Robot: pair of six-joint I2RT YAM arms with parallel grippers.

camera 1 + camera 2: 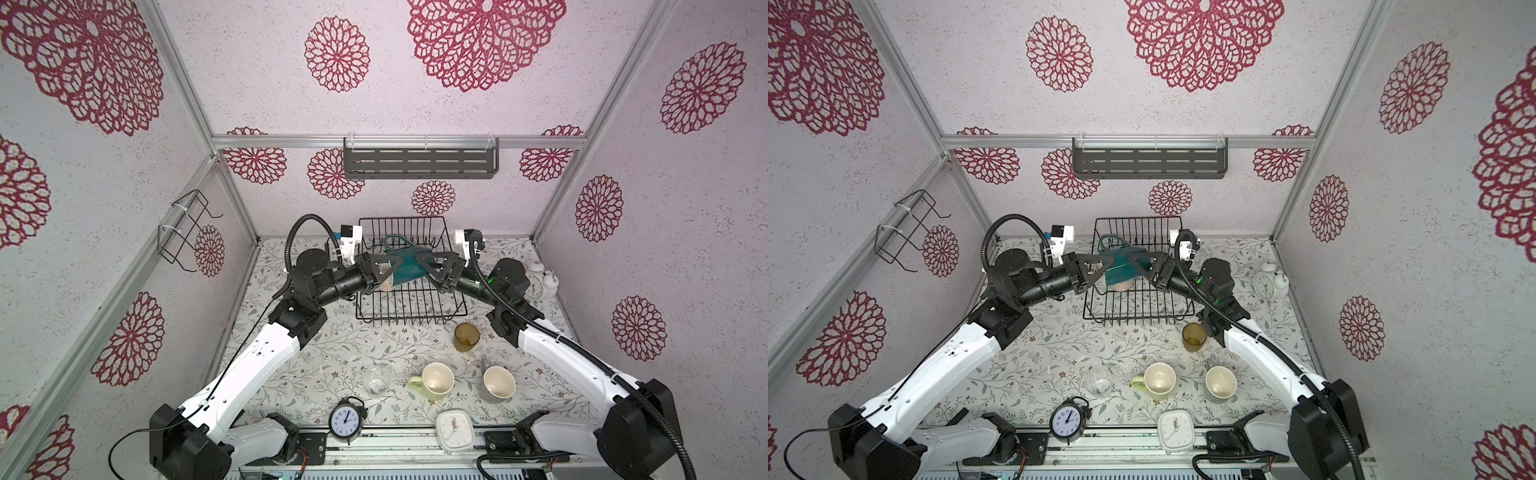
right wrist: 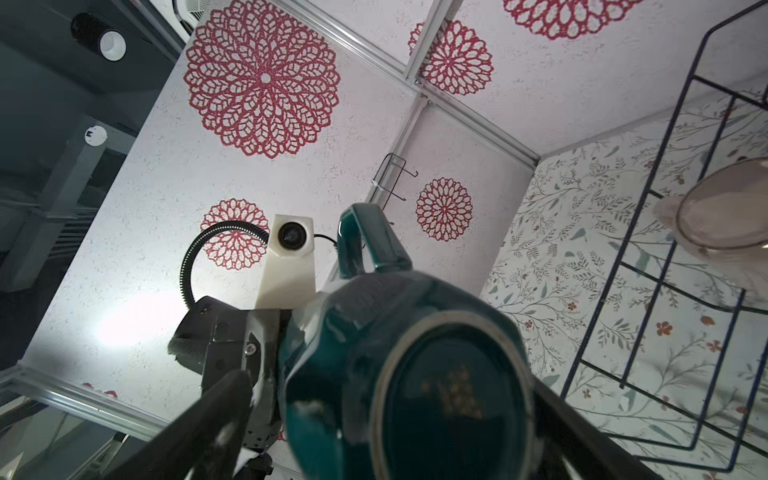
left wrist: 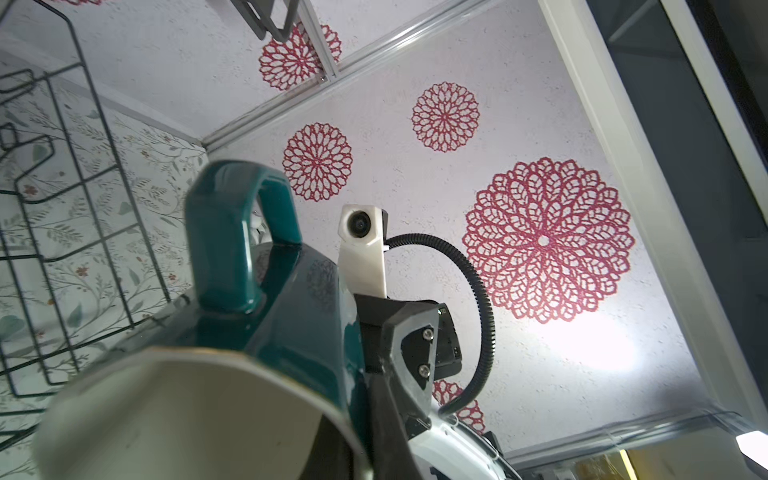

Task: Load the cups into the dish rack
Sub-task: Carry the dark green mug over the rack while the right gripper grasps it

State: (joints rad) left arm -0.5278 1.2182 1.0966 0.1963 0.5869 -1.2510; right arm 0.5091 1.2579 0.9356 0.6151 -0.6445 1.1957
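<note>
A dark teal mug (image 1: 405, 266) (image 1: 1121, 268) hangs on its side above the dish rack (image 1: 411, 320) (image 1: 1138, 318). My left gripper (image 1: 394, 266) (image 3: 357, 432) is shut on its rim. My right gripper (image 1: 423, 261) (image 2: 395, 415) stands open, its fingers wide on either side of the mug's base (image 2: 449, 395). A pale pink mug (image 1: 386, 283) (image 2: 727, 224) lies in the rack below. On the table in front stand the amber tumbler (image 1: 466, 336), yellow-green mug (image 1: 434, 380), grey mug (image 1: 496, 384) and clear glass (image 1: 376, 382).
A black alarm clock (image 1: 345, 422) and a white square clock (image 1: 455, 430) sit at the table's front edge. A white bell clock (image 1: 540, 282) stands at the right wall. A wire holder (image 1: 187, 232) and a grey slotted shelf (image 1: 419, 162) hang on the walls.
</note>
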